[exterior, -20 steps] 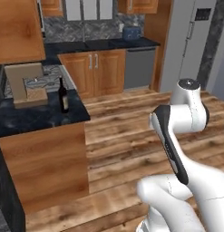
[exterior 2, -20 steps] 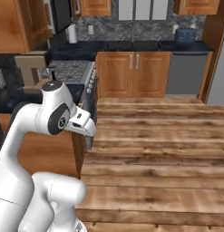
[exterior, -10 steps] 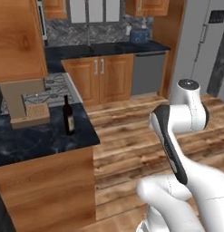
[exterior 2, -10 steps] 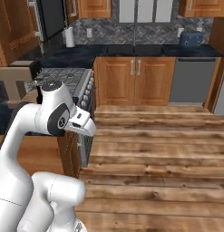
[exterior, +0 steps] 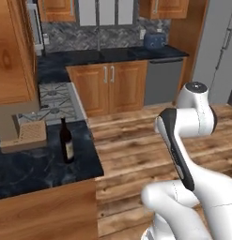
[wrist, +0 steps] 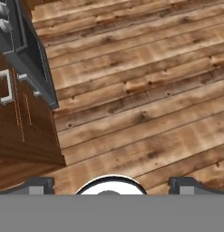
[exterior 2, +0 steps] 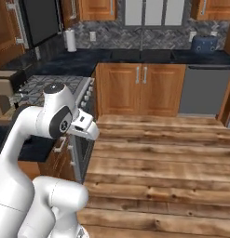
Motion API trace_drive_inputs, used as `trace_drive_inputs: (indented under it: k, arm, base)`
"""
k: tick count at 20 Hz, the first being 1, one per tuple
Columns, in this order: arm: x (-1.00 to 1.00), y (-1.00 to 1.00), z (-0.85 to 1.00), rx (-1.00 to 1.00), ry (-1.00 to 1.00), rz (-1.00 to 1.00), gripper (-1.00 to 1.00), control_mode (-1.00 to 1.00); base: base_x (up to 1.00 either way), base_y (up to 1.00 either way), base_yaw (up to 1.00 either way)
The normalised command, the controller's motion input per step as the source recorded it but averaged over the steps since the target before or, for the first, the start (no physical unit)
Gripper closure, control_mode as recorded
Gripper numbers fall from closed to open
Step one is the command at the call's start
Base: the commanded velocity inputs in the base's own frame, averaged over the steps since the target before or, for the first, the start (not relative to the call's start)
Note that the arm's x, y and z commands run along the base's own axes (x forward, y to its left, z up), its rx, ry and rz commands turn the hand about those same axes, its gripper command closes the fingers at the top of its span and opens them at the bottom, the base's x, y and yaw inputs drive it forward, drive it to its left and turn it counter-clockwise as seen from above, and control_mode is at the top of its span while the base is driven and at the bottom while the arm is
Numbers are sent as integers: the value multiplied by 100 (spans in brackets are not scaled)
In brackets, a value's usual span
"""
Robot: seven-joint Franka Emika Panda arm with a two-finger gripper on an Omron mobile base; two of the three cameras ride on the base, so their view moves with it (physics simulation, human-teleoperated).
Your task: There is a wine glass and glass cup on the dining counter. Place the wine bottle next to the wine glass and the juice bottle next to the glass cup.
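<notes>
The wine bottle (exterior: 66,140) stands upright on the dark marbled counter (exterior: 37,168), just beside a coffee machine (exterior: 29,135). It is likely rigid, smooth glass – slippery and tall enough to tip – so grip the body below the neck. Its pale label shows no readable writing. The tool (wrist: 109,186) gapes wide over the wooden floor (wrist: 145,99), holding nothing.

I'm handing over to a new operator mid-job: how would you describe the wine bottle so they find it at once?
Look at the dark marbled counter at the lower left of the left base view. The wine bottle stands upright on it, just right of a beige coffee machine. It is slim, near-black and long-necked with a pale label.
</notes>
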Motion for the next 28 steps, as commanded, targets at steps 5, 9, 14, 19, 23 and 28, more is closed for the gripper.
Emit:
trace_drive_inputs:
  k: [5, 9, 14, 19, 23, 28]
  arm:
    - [0, 0, 0, 0, 0, 0, -100, 100]
    - [0, 0, 0, 0, 0, 0, -100, 100]
    - [0, 0, 0, 0, 0, 0, -100, 100]
    - [0, 0, 0, 0, 0, 0, -100, 100]
    - [0, 0, 0, 0, 0, 0, -100, 100]
    - [0, 0, 0, 0, 0, 0, -100, 100]
  base:
    - [67, -25, 24]
    - [42, -13, 53]
    - [14, -1, 83]
    - [3, 0, 91]
    - [-6, -18, 75]
    - [-21, -43, 50]
